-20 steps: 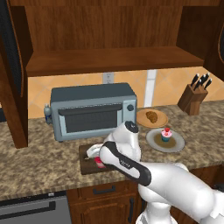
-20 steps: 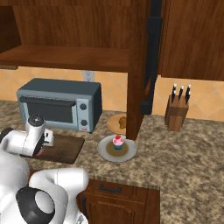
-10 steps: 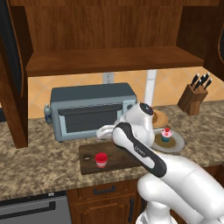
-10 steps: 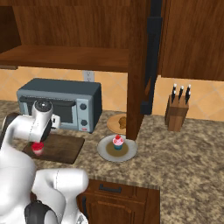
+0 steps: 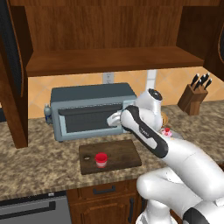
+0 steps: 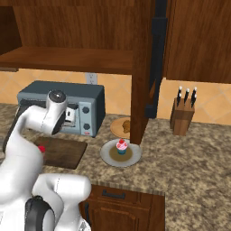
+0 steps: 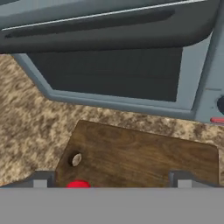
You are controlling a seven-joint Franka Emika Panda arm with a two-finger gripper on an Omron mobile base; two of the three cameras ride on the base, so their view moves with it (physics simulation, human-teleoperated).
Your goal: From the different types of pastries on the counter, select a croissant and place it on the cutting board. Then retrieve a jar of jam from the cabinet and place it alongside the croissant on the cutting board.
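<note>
Cabinet (image 5: 109,26), dark reddish-brown wood, spans the wall, its plank shelf (image 5: 113,59) bare, above an orange tiled backsplash (image 6: 205,101). Under it runs the table (image 5: 39,157), brown-and-beige speckled granite, with wooden drawers (image 6: 122,203) and black handles below. A boxy grey-blue toaster oven (image 5: 89,111) with a dark glass door sits at the back against the wall. Directly in front of it lies the board (image 5: 109,156), a dark brown wooden rectangle with visible grain and a small round hole (image 7: 76,159) near its left end. The white arm (image 5: 144,131) reaches in over the board's right end; the end effector (image 7: 111,177) hangs above the board, facing the oven door, its fingers spread wide with nothing between them. To the right, a wooden knife block (image 6: 182,117) stands near the wall. A round grey plate (image 6: 120,152) carries the cupcake (image 6: 121,145), pink-frosted in a blue wrapper. Behind it, partly hidden by the cabinet's side panel, the golden-brown croissant (image 6: 126,125) rests on a tan plate (image 6: 118,128), off the board. The jar (image 5: 101,159), small, squat and red, stands upright on the board near its left end.
</note>
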